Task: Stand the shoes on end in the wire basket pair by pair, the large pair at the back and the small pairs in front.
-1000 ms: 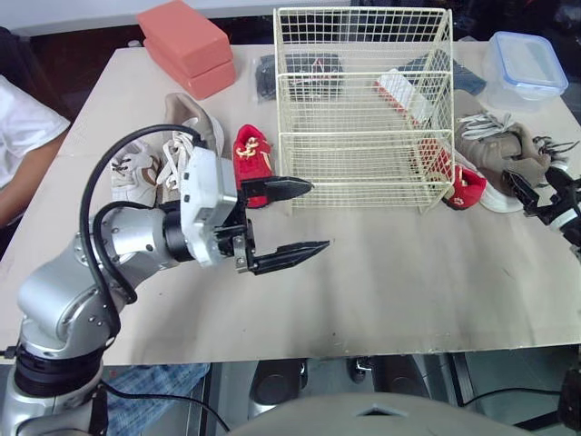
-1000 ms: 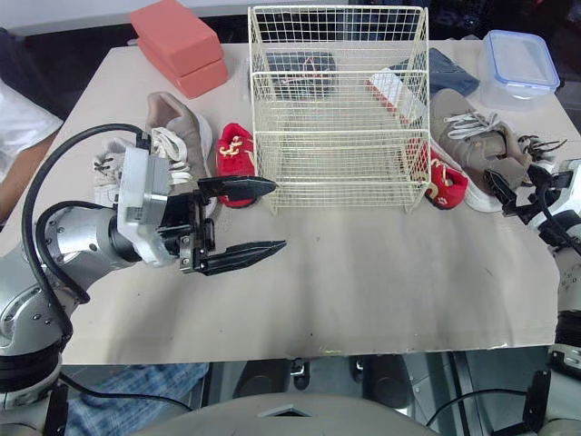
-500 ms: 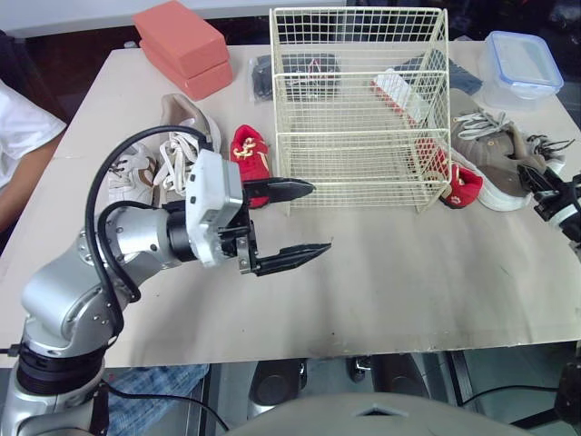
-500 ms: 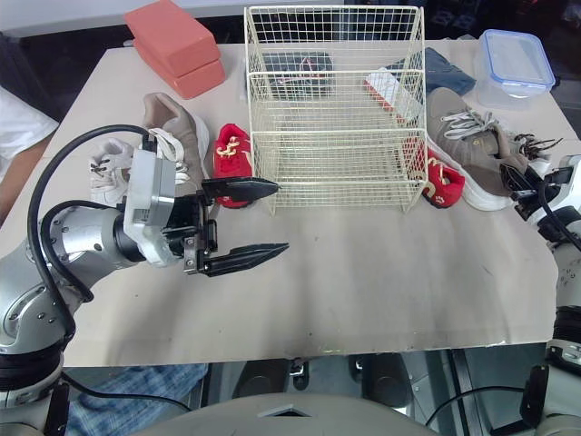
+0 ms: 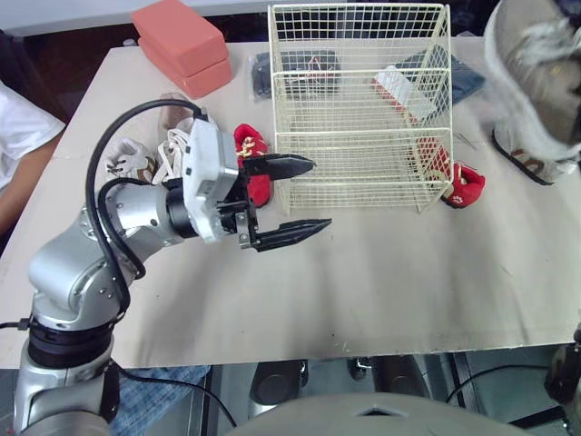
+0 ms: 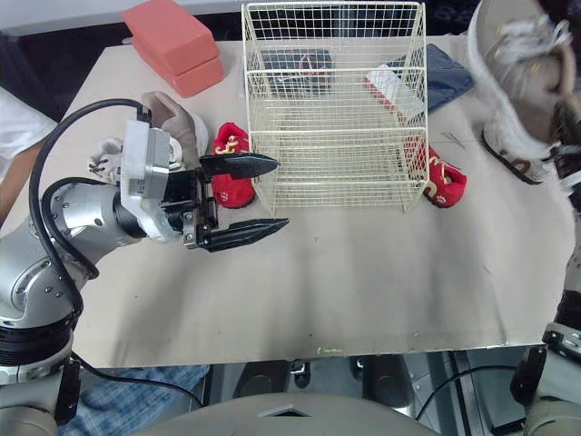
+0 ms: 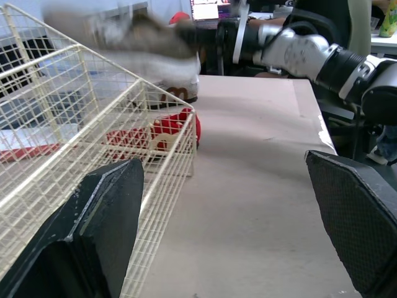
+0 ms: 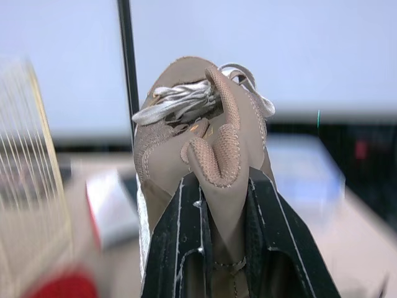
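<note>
A cream wire basket point(image 5: 363, 100) stands at the table's back middle with no shoe inside. My right gripper point(image 8: 223, 180) is shut on a large tan shoe point(image 5: 536, 73), which hangs high in the air to the right of the basket, blurred. One small red shoe point(image 5: 465, 186) lies at the basket's front right corner. Another small red shoe point(image 5: 247, 162) lies left of the basket, with the other large tan shoe point(image 6: 172, 113) and a small white shoe point(image 5: 123, 156) further left. My left gripper point(image 5: 318, 193) hovers open in front of the basket's left corner, holding nothing.
Two pink blocks point(image 5: 182, 45) lie at the back left. Dark items point(image 5: 300, 73), a white and red item point(image 5: 399, 91) and a blue cloth point(image 5: 458, 77) sit behind the basket. A person's white sleeve point(image 5: 18, 136) is at the left edge. Bare tabletop point(image 5: 408, 272) lies in front.
My right gripper went from open to shut on the large tan shoe and raised it off the table, high to the right of the basket. My left gripper stayed open and almost still.
</note>
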### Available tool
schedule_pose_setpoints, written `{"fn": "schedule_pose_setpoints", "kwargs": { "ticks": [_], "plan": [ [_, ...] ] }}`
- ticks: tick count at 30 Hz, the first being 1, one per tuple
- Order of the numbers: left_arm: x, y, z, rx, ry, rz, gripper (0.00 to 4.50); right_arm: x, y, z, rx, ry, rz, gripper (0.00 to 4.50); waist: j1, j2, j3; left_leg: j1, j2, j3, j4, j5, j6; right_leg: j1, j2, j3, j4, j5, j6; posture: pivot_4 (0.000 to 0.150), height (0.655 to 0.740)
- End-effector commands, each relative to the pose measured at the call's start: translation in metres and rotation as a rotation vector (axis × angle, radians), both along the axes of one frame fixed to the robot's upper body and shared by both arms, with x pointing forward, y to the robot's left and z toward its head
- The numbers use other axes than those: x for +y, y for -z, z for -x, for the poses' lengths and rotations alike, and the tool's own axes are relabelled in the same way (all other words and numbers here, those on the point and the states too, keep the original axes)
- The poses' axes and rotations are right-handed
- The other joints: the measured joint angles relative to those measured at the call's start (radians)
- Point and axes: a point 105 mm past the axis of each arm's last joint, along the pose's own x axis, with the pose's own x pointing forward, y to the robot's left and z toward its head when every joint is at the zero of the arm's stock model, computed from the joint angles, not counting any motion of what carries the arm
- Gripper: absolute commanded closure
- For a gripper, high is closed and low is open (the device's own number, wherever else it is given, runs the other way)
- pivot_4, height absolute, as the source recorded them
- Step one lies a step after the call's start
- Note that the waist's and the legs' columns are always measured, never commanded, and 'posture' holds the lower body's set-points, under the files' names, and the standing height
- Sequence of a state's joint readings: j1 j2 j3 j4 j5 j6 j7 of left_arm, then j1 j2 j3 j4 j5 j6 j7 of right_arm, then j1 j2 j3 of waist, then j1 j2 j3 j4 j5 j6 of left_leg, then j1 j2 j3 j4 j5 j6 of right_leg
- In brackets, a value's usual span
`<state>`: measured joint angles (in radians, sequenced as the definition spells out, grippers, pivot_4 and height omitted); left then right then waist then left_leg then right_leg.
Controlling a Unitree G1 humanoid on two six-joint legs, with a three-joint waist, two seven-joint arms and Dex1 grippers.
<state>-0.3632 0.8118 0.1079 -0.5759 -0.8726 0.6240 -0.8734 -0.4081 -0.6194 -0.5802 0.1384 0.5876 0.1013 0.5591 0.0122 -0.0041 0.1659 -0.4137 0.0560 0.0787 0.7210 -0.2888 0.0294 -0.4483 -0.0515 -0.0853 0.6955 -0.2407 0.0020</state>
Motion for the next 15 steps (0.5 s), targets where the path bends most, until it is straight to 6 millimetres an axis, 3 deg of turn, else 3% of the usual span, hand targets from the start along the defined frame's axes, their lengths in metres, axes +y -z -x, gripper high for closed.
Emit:
{"fn": "schedule_pose_setpoints", "kwargs": {
  "ticks": [1,5,10,15],
  "plan": [
    [0.004,-0.014,-0.002,-0.063,0.005,0.007,0.00,0.031,-0.070,0.034,-0.292,-0.158,0.086,4.48,0.001,0.000,0.002,0.000,0.000,0.000,0.000,0.000,0.000,0.000,0.000,0.000,0.000,0.000,0.000,0.150,0.6860],
    [0.013,-0.020,-0.007,-0.076,-0.015,0.001,0.00,0.066,-0.092,0.050,-0.330,-0.404,0.134,4.48,0.000,0.001,0.003,0.000,0.000,0.000,0.000,0.000,0.000,0.000,0.000,0.000,0.000,0.000,0.000,0.150,0.6860],
    [0.041,-0.018,-0.018,-0.050,-0.087,0.017,0.00,0.117,-0.098,0.067,-0.256,-0.659,0.314,4.48,-0.001,-0.001,0.004,0.000,0.000,-0.001,0.000,0.000,0.000,0.000,0.000,-0.001,-0.001,0.002,-0.003,0.150,0.6860],
    [0.068,-0.018,-0.018,-0.035,-0.120,0.013,0.00,0.149,-0.081,0.079,-0.194,-0.800,0.557,4.48,0.002,-0.004,0.006,-0.001,0.001,-0.001,0.000,-0.001,0.001,0.000,-0.001,-0.002,0.000,0.000,0.000,0.150,0.6860]
  ]
}}
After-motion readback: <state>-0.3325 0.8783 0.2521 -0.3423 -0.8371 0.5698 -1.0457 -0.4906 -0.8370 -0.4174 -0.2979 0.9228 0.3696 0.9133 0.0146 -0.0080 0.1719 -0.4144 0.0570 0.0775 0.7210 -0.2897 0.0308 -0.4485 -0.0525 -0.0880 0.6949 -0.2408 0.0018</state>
